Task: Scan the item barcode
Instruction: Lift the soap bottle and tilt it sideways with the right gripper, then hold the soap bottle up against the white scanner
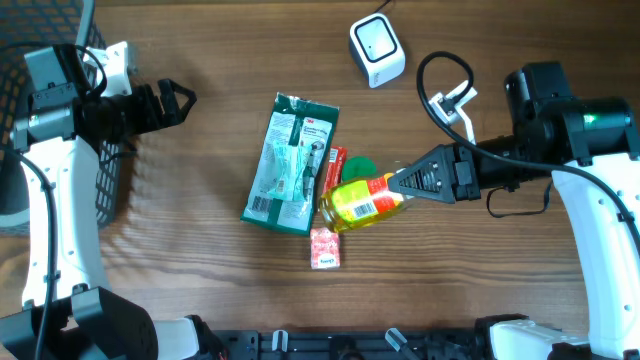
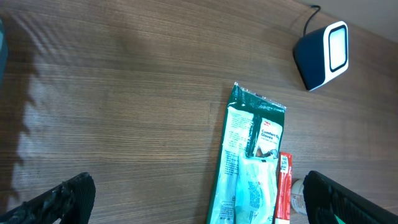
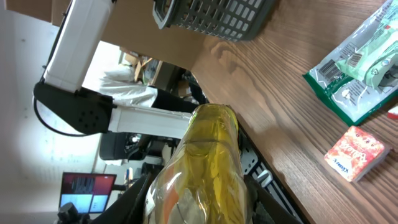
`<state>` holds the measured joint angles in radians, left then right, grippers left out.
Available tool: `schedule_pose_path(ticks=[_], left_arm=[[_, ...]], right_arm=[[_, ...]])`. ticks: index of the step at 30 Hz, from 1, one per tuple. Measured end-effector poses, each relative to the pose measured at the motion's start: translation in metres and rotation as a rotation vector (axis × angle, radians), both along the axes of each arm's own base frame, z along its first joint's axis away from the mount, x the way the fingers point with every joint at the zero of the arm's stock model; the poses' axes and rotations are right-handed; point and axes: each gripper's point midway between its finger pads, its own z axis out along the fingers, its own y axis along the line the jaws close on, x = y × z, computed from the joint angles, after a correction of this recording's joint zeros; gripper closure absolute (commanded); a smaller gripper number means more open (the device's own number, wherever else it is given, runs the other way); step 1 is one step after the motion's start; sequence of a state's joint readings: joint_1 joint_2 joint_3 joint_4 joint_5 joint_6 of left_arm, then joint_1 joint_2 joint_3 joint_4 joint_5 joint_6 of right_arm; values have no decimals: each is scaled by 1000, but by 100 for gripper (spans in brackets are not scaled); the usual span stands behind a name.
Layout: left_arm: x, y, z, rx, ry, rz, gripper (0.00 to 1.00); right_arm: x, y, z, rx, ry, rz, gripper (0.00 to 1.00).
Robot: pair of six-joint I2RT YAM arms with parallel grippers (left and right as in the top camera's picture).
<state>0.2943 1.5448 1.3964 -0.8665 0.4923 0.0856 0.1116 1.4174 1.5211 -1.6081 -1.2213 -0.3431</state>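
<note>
A yellow bottle with a red and green label hangs above the table's middle, lying sideways, its white barcode patch facing up. My right gripper is shut on the bottle. In the right wrist view the bottle fills the space between the black fingers. The white scanner stands at the back, right of centre, apart from the bottle, and also shows in the left wrist view as the scanner. My left gripper hovers open at the far left; the left gripper holds nothing.
A green packet lies mid-table with a red stick beside it, and a pink box nearer the front. A green round thing peeks out behind the bottle. A dark basket stands at the left edge.
</note>
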Motion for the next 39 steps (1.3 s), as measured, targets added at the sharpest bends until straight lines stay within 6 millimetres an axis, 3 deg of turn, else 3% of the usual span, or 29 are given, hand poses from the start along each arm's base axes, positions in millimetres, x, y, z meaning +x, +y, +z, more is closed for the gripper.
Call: schedule_pose_path(ticks=[8, 15, 17, 19, 21, 23, 25, 27, 31, 32, 35, 39], left_arm=[[0, 0, 0, 0, 0, 0, 0], [0, 0, 0, 0, 0, 0, 0], [0, 0, 0, 0, -1, 0, 0], [0, 0, 0, 0, -2, 0, 0], [0, 0, 0, -1, 1, 0, 0], [0, 0, 0, 0, 0, 0, 0], [0, 0, 0, 0, 0, 0, 0], [0, 0, 0, 0, 0, 0, 0], [0, 0, 0, 0, 0, 0, 0], [0, 0, 0, -1, -1, 0, 0], [0, 0, 0, 0, 0, 0, 0], [0, 0, 0, 0, 0, 0, 0]], right_arm=[[5, -6, -16, -101, -31, -8, 95], [49, -40, -56, -451, -23, -216, 95], [61, -51, -43, -532, -20, -268, 95], [80, -57, -15, -576, -82, -320, 95], [96, -57, 7, -604, -139, -359, 93], [116, -54, 16, -639, -194, -386, 91], [132, -51, 3, -704, -188, -391, 92], [157, -47, -24, -785, -176, -390, 96], [235, -33, -90, -968, -254, -451, 96], [246, -32, -102, -1011, -271, -466, 96], [277, -30, -126, -1147, -358, -538, 95], [306, -23, -130, -1302, -522, -651, 96]])
